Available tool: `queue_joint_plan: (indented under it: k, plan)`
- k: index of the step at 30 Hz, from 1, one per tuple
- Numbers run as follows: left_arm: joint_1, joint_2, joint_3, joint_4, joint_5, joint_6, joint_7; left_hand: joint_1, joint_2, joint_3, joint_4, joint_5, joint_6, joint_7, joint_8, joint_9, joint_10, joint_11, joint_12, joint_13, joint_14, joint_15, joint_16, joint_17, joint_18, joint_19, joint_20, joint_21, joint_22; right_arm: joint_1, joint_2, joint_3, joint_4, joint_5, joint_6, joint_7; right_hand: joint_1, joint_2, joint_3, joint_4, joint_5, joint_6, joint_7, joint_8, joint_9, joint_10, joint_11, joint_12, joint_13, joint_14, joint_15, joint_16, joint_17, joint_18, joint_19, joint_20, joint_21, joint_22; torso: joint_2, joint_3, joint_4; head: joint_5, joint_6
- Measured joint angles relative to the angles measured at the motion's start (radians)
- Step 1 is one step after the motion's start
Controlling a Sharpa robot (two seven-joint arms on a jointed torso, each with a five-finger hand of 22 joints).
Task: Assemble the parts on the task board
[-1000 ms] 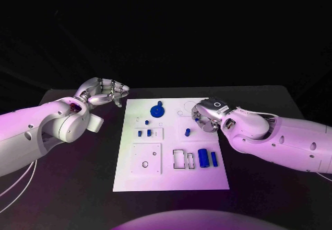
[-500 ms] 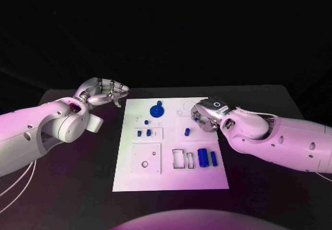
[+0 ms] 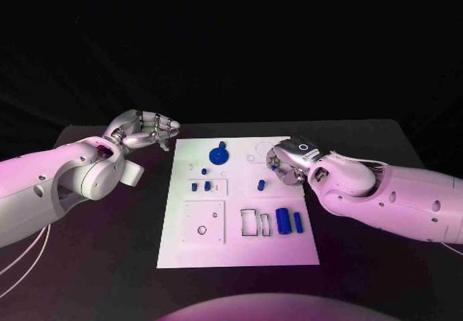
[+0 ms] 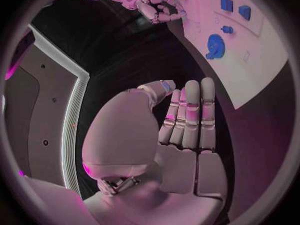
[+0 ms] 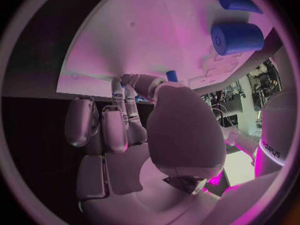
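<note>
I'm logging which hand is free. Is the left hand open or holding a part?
Open. The left hand has its fingers straight and side by side with nothing in the palm, and it sits off the task board's left edge.

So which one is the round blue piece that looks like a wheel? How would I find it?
Start at the white task board in the middle of the black table and look at its far end, between the two hands. The blue wheel piece lies there, nearer the left hand. It is the only flat round disc, with a small knob beside it; the other blue parts are little blocks or cylinders.
</note>
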Motion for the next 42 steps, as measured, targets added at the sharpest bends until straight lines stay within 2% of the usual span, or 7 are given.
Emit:
queue_joint_plan:
  k: [29, 35, 42]
  plan:
    - [0.000, -0.001, 0.000, -0.003, -0.001, 0.012, -0.012, -0.004, 0.004, -0.004, 0.001, 0.000, -0.011, 0.003, -0.006, -0.002, -0.012, 0.005, 0.000, -0.002, -0.004, 0.004, -0.003, 0.000, 0.000, 0.000, 0.000, -0.004, -0.004, 0.016, -0.036, 0.005, 0.050, 0.024, -0.022, -0.001, 0.004, 0.006, -0.001, 0.000, 0.004, 0.002, 0.002, -0.004, 0.000, 0.000, 0.000, 0.002, 0.001, 0.000, 0.000, 0.000, -0.002, 0.000, 0.003, -0.003, 0.004, 0.000, 0.000, -0.0008, 0.0007, -0.003, 0.005]
    - [0.000, -0.001, 0.000, -0.003, -0.001, 0.015, -0.016, -0.004, 0.004, -0.004, 0.001, 0.000, -0.015, 0.007, -0.010, -0.002, -0.012, 0.005, 0.000, -0.002, -0.004, 0.004, -0.003, 0.000, 0.000, 0.000, 0.000, -0.008, -0.006, 0.020, -0.063, 0.008, 0.112, 0.043, -0.033, -0.002, 0.006, 0.007, 0.001, 0.002, 0.002, 0.002, 0.002, -0.001, 0.000, 0.000, 0.000, 0.001, 0.001, 0.000, 0.000, 0.000, -0.006, 0.000, 0.003, -0.003, 0.004, 0.000, 0.000, -0.0009, 0.0005, 0.001, 0.004]
    - [0.000, 0.001, 0.000, -0.003, -0.002, 0.018, -0.018, -0.004, 0.004, -0.004, 0.001, 0.000, -0.015, 0.007, -0.010, -0.002, -0.018, 0.004, 0.000, -0.002, -0.004, 0.004, -0.003, 0.000, 0.000, 0.000, 0.000, -0.008, -0.006, 0.030, -0.071, 0.012, 0.185, 0.060, -0.068, 0.000, 0.006, 0.008, 0.001, 0.002, 0.000, 0.002, 0.002, -0.001, -0.002, 0.000, 0.000, 0.001, 0.002, 0.000, 0.000, 0.000, -0.006, 0.000, 0.003, -0.003, 0.009, 0.000, -0.002, -0.0021, 0.0005, 0.003, 0.007]
